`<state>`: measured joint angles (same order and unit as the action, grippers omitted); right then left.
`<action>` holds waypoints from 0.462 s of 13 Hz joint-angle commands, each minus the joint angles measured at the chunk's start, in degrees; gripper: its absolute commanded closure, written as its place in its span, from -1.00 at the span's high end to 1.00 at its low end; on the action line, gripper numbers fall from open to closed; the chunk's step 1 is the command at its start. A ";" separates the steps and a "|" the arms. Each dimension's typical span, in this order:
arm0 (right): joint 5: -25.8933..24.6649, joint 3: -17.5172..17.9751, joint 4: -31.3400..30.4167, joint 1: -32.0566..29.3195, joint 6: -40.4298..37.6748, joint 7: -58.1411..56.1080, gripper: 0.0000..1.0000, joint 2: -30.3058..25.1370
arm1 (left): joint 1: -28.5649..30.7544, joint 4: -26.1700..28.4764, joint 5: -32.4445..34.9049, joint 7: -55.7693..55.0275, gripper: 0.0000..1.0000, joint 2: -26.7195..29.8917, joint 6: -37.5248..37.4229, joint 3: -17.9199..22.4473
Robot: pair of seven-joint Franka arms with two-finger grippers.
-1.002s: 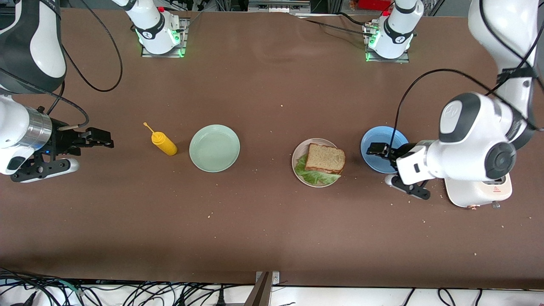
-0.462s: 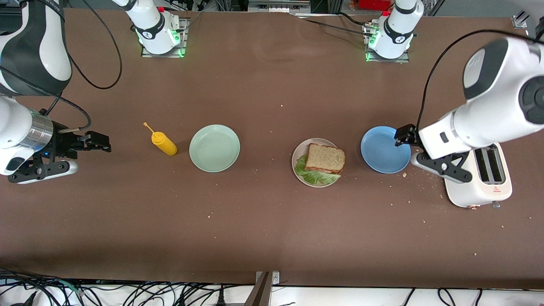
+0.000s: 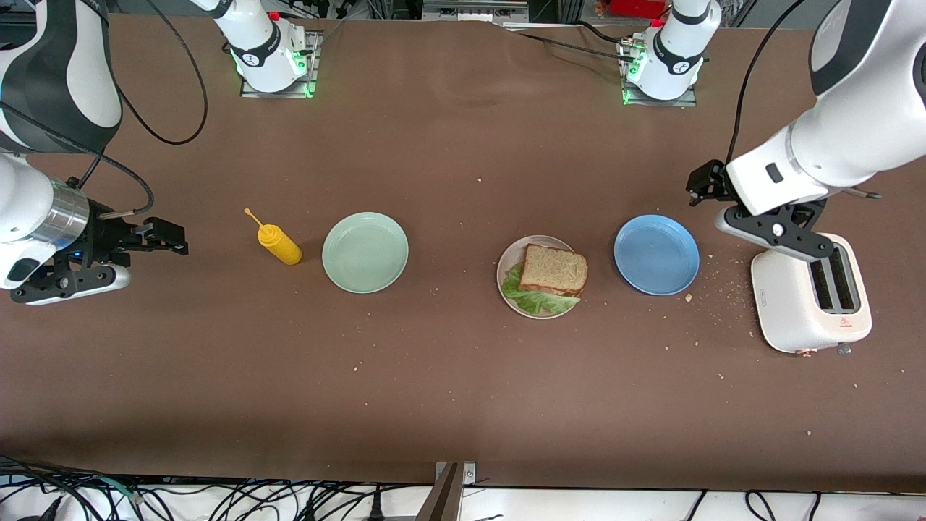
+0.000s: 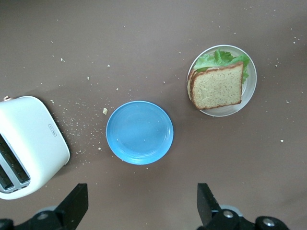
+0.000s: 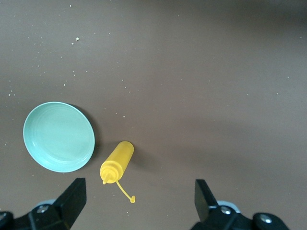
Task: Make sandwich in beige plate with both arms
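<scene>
The sandwich [image 3: 553,270], brown bread slices with green lettuce sticking out, lies on the beige plate [image 3: 507,260] at mid table; it also shows in the left wrist view [image 4: 217,86] on the plate [image 4: 249,88]. My left gripper [image 3: 703,185] is open and empty, up in the air over the table between the blue plate [image 3: 656,254] and the toaster [image 3: 810,302]; its fingers [image 4: 207,203] frame bare table. My right gripper [image 3: 163,239] is open and empty, at the right arm's end of the table beside the yellow bottle [image 3: 278,243].
A mint-green plate [image 3: 364,252] sits between the bottle and the sandwich, seen too in the right wrist view [image 5: 59,136] with the bottle [image 5: 117,162]. The blue plate [image 4: 139,132] and white toaster [image 4: 29,143] show in the left wrist view. Crumbs lie around the toaster.
My left gripper has risen and drawn back from over the blue plate toward the left arm's base. The right gripper has stayed put beside the bottle.
</scene>
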<state>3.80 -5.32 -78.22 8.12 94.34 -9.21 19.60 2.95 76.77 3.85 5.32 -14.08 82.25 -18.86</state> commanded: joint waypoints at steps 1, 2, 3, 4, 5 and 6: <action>-1.07 0.39 -2.55 0.05 1.29 0.77 0.99 -2.02 | 0.04 3.64 -0.94 -1.01 1.00 3.35 0.27 0.31; -1.07 0.39 -2.55 0.14 1.20 1.55 0.99 -2.02 | -0.05 5.48 -1.38 -1.02 1.00 4.84 1.15 1.71; -1.07 0.39 -2.46 0.14 1.20 3.21 0.99 -2.02 | -1.53 8.54 -2.78 -1.19 1.00 7.46 4.11 4.33; -0.99 0.48 -2.46 0.06 1.20 4.19 0.99 -2.02 | -2.50 13.36 -4.97 -1.28 1.00 10.80 8.23 6.97; -0.90 0.48 -2.46 0.05 1.20 4.29 0.99 -1.93 | -2.34 16.98 -7.17 -1.37 1.00 12.92 11.23 8.30; -0.81 0.39 -2.46 -0.03 1.20 4.20 0.99 -1.84 | -2.25 18.75 -8.84 -1.89 1.00 14.24 11.70 8.92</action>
<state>3.80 -5.28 -78.29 8.17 94.46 -6.37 19.60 1.33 86.40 -1.46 4.49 -6.84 89.74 -12.74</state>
